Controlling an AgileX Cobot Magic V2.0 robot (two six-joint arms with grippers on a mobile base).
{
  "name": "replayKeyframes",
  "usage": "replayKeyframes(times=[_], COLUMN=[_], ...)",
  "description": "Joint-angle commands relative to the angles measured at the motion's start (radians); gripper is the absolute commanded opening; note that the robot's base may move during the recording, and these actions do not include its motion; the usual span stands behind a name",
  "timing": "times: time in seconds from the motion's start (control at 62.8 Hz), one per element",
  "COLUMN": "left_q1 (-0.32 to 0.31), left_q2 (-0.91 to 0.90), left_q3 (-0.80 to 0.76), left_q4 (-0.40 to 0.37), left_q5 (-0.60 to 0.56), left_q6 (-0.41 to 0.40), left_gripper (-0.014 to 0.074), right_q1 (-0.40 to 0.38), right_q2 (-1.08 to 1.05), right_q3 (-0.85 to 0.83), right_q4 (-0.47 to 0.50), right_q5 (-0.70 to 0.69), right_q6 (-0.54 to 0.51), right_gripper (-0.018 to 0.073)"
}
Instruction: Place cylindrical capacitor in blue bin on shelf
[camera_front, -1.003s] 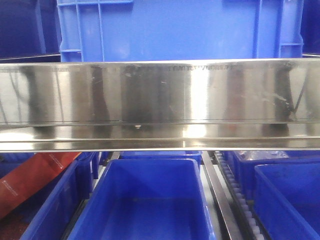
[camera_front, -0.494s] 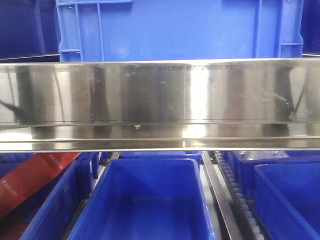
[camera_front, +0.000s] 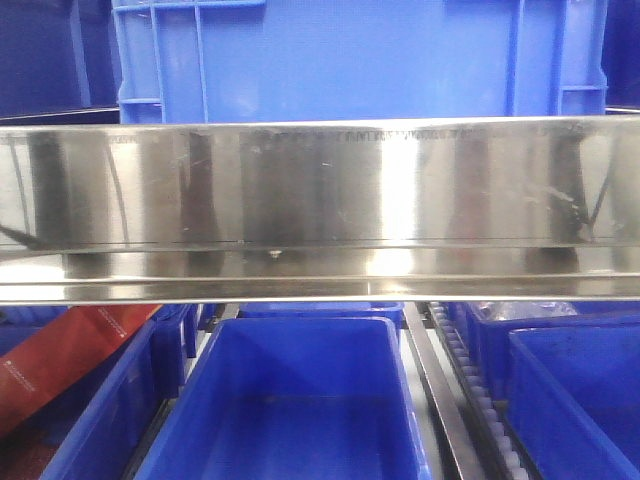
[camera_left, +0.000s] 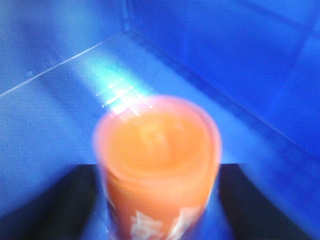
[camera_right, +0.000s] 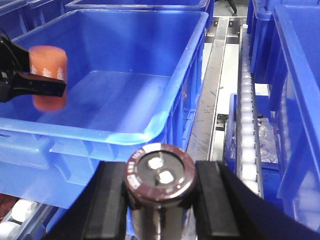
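The left gripper (camera_left: 157, 215) is shut narrowly on the cylindrical capacitor (camera_left: 157, 155), which is orange with white print, a dark finger on either side. It holds the capacitor upright within the walls of the blue bin (camera_right: 131, 47), apparently clear of the floor beneath the hand, and I judge this is so that a release drops it straight in. To that hand's right, outside the bin's near rim, the right gripper (camera_right: 159, 200) clasps a dark brown capacitor (camera_right: 159, 172), terminals up, probably kept waiting. Further right runs a roller track (camera_right: 245, 105) of the shelf (camera_front: 320, 190).

Front camera closely faces shelf (camera_front: 320, 185); wrist cameras share the blue bin (camera_right: 125, 45).
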Motion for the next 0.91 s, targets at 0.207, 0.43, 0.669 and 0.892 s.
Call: replayKeyframes(times=[0.207,0.43,0.669,0.892], left_q1=[-0.005,0.020,0.118,0.201], left_q2=[-0.099,-0.250,-0.397,-0.634], left_q3=[-0.010,-0.010,0.018,0.298], left_q4=[-0.012,0.006,0.016,0.018], left_q5=[0.035,0.115,0.276,0.215], left_q6=[0.002,0.002,-0.056,-0.059], left_gripper=[0.0563,0.0234,-0.0111,-0.0111], right_q1=[0.001,0.001,0.001,0.001], right_q2=[-0.005,-0.005,-0.005,-0.005], right_q3=[-0.011,-0.011,-0.011,-0.011], right_q4=[-0.002,-0.002,-0.002,-0.002], right_q5=[-0.035,-0.037,-0.037,-0.032], right_q6=[-0.004,-0.004,-0.004,-0.004], right_gripper=[-0.0162,-0.0162,-0.0162,-0.0162])
